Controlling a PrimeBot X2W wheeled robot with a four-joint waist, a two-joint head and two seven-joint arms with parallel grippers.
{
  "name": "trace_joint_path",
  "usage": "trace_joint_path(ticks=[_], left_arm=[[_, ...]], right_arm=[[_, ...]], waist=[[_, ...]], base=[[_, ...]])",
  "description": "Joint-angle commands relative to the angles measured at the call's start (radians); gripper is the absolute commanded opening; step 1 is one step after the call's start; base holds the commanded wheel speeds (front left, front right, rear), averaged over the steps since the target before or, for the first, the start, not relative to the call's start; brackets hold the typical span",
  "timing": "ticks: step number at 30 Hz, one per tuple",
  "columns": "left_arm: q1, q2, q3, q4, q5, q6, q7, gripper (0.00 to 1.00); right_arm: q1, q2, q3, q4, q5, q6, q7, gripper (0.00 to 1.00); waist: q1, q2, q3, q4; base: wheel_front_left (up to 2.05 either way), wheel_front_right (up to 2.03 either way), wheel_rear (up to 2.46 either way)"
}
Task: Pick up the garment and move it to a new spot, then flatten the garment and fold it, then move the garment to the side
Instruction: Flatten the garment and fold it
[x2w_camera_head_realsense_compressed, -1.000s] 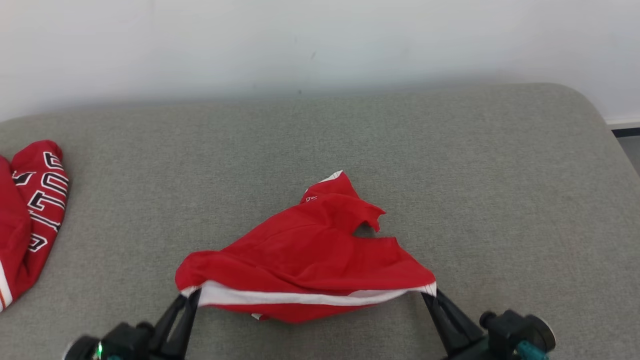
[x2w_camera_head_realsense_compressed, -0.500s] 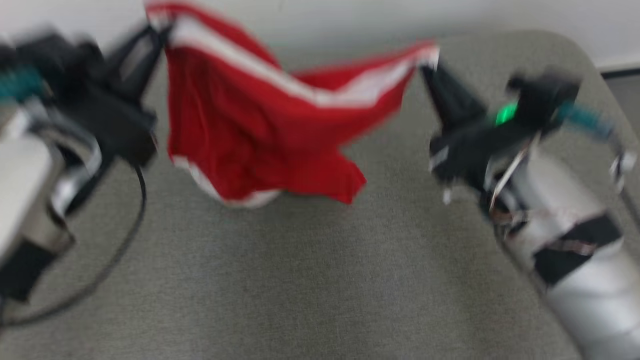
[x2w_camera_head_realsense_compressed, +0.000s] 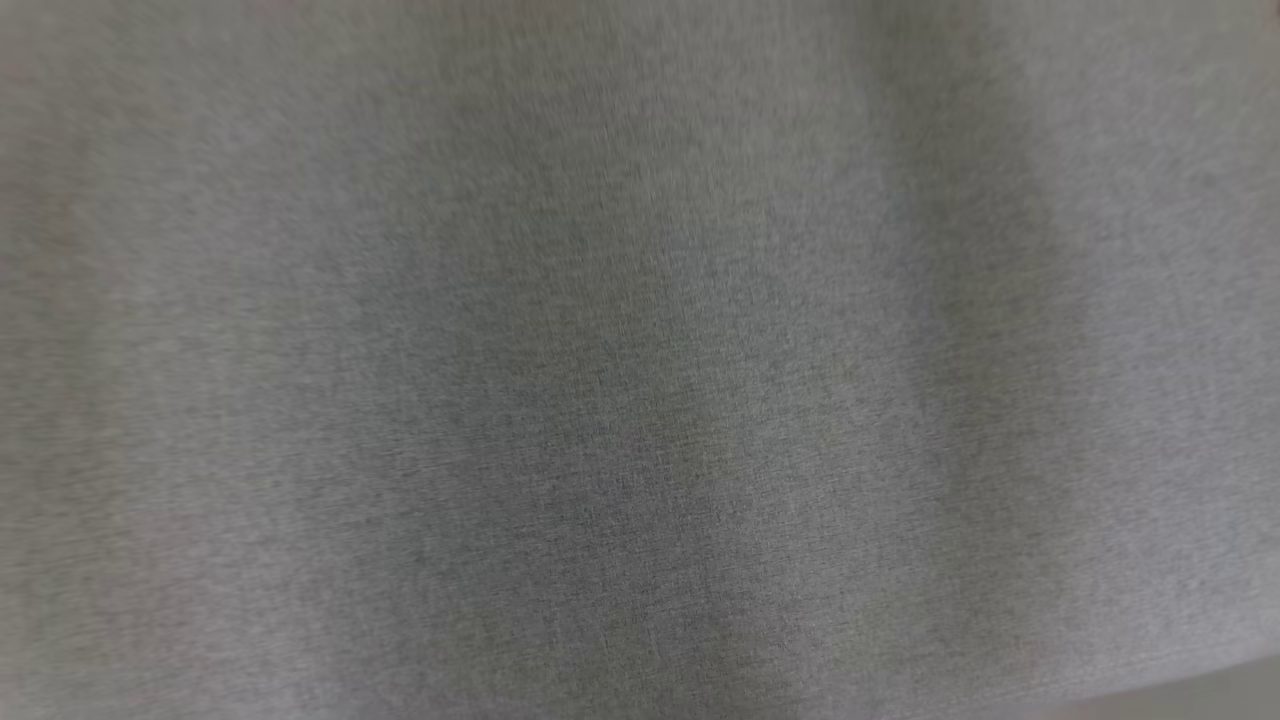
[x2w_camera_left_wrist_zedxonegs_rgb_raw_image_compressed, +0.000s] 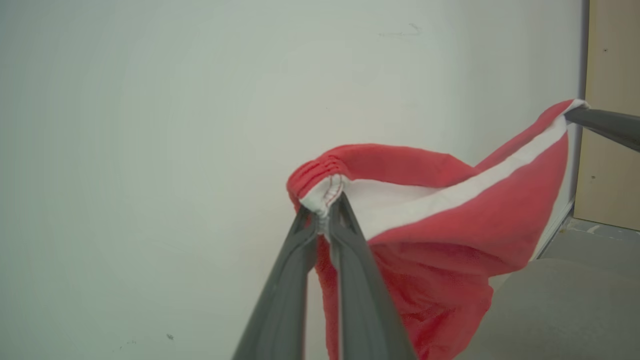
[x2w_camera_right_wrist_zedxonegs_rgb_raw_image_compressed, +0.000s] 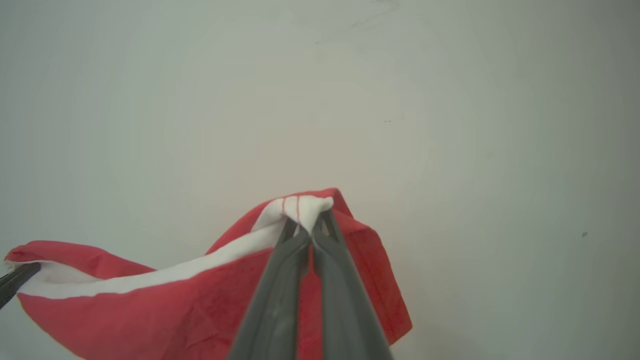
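Pale wall (x2w_camera_left_wrist_zedxonegs_rgb_raw_image_compressed: 150, 125), grey fabric surface (x2w_camera_head_realsense_compressed: 640, 360)

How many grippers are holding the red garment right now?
2. The left gripper pinches the white-banded edge at one end; the right gripper pinches it at the other end. The red garment hangs between them.

Wrist cameras wallward, garment (x2w_camera_left_wrist_zedxonegs_rgb_raw_image_compressed: 450, 235) in both

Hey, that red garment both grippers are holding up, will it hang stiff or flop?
Likely floppy: the red garment sags in a curve between the left gripper and the right gripper, its lower part hanging in loose folds. Probably light, since two fingertip pinches on its white band carry it. It may well swing when moved.
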Motion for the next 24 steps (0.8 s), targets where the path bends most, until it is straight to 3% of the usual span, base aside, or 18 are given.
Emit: trace_joint_path(ticks=[1,6,12,18,24], left_arm=[[-0.02,-0.006,-0.001,0.01,-0.012,0.004,-0.004,0.0],[-0.143,-0.04,-0.059,0.079,-0.047,0.004,-0.051,0.0],[-0.17,-0.059,-0.149,0.135,-0.117,0.004,-0.122,0.0],[-0.046,-0.042,-0.225,0.107,-0.206,0.003,-0.253,0.0],[0.2,0.004,-0.265,-0.023,-0.283,0.003,-0.327,0.0]], right_arm=[[-0.011,0.01,0.002,0.009,-0.008,-0.002,-0.005,0.0],[-0.131,0.005,0.0,0.091,-0.045,-0.002,-0.05,0.0],[-0.147,-0.002,0.034,0.143,-0.061,-0.002,-0.091,0.0],[-0.033,-0.049,0.117,0.096,-0.024,-0.002,-0.105,0.0],[0.222,-0.132,0.214,-0.021,0.058,-0.002,-0.11,0.0]], waist=[[-0.0004,-0.0002,0.112,-0.029],[-0.0004,-0.0002,0.156,-0.024],[-0.0004,-0.0002,0.186,-0.017],[-0.0004,-0.0002,0.151,-0.004],[-0.0004,-0.0002,0.059,0.008]], base=[[0.0,0.0,0.0],[0.0,0.0,0.0],[0.0,0.0,0.0],[0.0,0.0,0.0],[0.0,0.0,0.0]])
